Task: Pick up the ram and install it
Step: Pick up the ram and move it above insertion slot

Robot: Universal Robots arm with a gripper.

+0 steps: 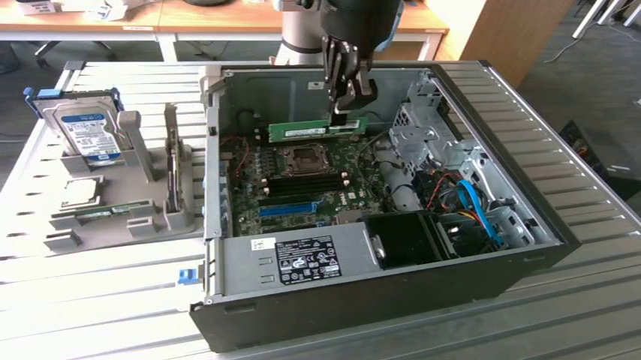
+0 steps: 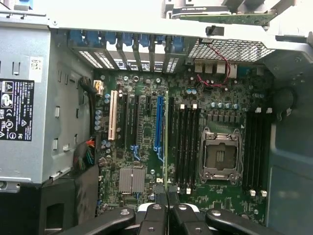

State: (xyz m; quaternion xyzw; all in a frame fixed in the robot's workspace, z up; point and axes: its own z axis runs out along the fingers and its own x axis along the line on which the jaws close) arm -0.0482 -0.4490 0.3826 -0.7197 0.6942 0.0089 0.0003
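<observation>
- The ram [image 1: 312, 130] hangs over the open computer case [image 1: 350, 319], pinched at its upper edge by the gripper [image 1: 346, 117]. Its long side is level and its label strip faces the camera.
- In the wrist view the ram [image 2: 167, 142] shows edge-on as a thin line. It lies between the blue expansion slot [image 2: 158, 122] and the nearest of the black memory slots [image 2: 185, 147].
- I cannot tell whether its lower edge touches the motherboard [image 1: 300, 191].
- The processor socket [image 1: 302, 157] sits just below the ram in the exterior view. The metal drive cage [image 1: 421, 135] and the blue cables [image 1: 476, 206] are to the exterior view's right.
- The black fan shroud [image 1: 410, 238] and the labelled power supply [image 1: 300, 259] fill the case's near side.
- The case lies on the slatted table [image 1: 571, 142]. A grey holder [image 1: 140, 210] near the table's edge at the exterior view's left carries a blue-labelled hard drive [image 1: 88, 135] and a square processor chip [image 1: 80, 193].
- The gripper is closed narrowly on the ram, and its dark fingers [image 2: 155, 215] meet over the stick.
- The arm [image 1: 346, 45] reaches down from above the case's far wall, with the gripper pointing straight down into the case.
</observation>
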